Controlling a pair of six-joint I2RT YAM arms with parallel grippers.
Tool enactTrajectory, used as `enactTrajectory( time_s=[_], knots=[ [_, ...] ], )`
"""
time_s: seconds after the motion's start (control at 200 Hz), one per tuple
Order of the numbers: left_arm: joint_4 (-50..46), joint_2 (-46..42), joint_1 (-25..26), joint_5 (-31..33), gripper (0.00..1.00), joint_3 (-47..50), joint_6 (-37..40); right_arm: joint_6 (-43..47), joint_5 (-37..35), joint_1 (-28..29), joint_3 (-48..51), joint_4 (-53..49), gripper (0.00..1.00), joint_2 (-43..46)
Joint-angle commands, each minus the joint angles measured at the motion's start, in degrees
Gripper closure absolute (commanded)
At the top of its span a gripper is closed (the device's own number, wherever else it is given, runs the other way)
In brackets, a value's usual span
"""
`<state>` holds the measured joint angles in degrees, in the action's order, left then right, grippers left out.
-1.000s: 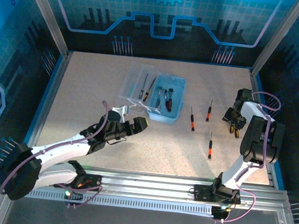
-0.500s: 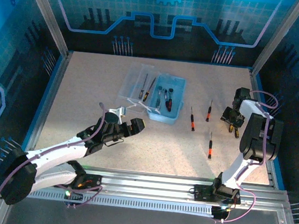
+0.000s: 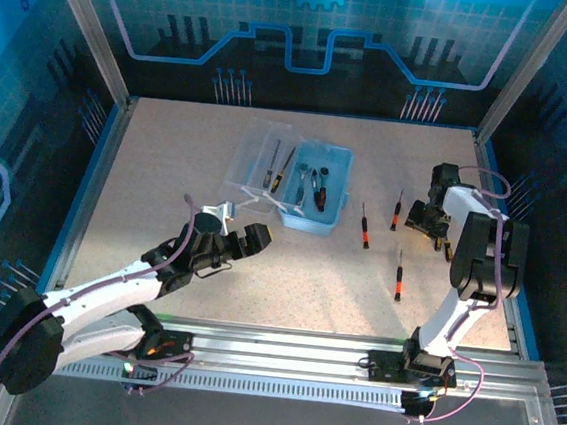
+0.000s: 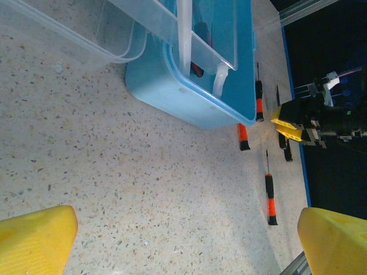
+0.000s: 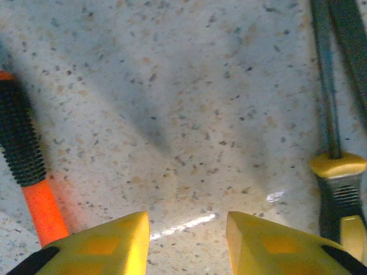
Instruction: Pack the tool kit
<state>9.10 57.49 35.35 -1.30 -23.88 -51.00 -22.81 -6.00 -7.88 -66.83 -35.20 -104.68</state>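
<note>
Overhead, the tool kit case (image 3: 336, 162) sits open at the middle of the table (image 3: 168, 161), its clear lid (image 3: 252, 141) folded flat to the left, with dark tools (image 3: 314, 187) already lying in the blue tray. That leaves the mouth wide for more. Five screwdrivers are loose on the right: the middle screwdriver (image 3: 365, 225) just beside the case, the far screwdriver (image 3: 396, 210) a little further out, the near screwdriver (image 3: 398, 276) well toward the arms, and two yellow-handled ones by the right gripper. The right gripper (image 3: 425, 220) is down low just beside the far one. From its wrist camera, its yellow fingers (image 5: 103, 243) are parted with only bare tabletop between them. A black-and-orange handle (image 5: 26, 166) lies off to their left and a yellow-handled tool (image 5: 338, 183) off to their right. It grips nothing, and it looks lined up between two candidates rather than over either. My guess is it needs to shift left to straddle that handle. The left gripper (image 3: 240, 230) hangs near the front of the case, jaws spread very wide and empty. Its wrist camera looks past the blue wall toward the loose screwdrivers, so it is probably parked clear to leave the tray opening free. The packing is partly done, with five drivers still out.
</note>
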Motion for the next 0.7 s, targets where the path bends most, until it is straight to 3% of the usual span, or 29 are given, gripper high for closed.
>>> enactTrajectory(
  time_s=[0.0,0.155,0.395,0.695],
  knots=[
    [-1.4,-1.5,-0.5,0.6,0.01,0.3,1.0,0.9,-2.1,1.0,-0.6,-1.8,0.6,3.1],
    [-1.5,-1.1,-0.5,0.7,0.01,0.0,1.3,1.5,-7.8,0.3,-0.8,-2.1,0.57,6.1],
    [-1.4,0.0,-0.5,-0.1,0.01,-0.5,0.7,2.4,-5.2,-3.8,-3.0,-2.9,0.5,-0.4],
    [-2.9,-1.3,-0.5,0.4,0.01,-0.6,1.2,2.6,-3.5,-4.6,-4.2,-2.5,0.5,-3.9]
  ],
)
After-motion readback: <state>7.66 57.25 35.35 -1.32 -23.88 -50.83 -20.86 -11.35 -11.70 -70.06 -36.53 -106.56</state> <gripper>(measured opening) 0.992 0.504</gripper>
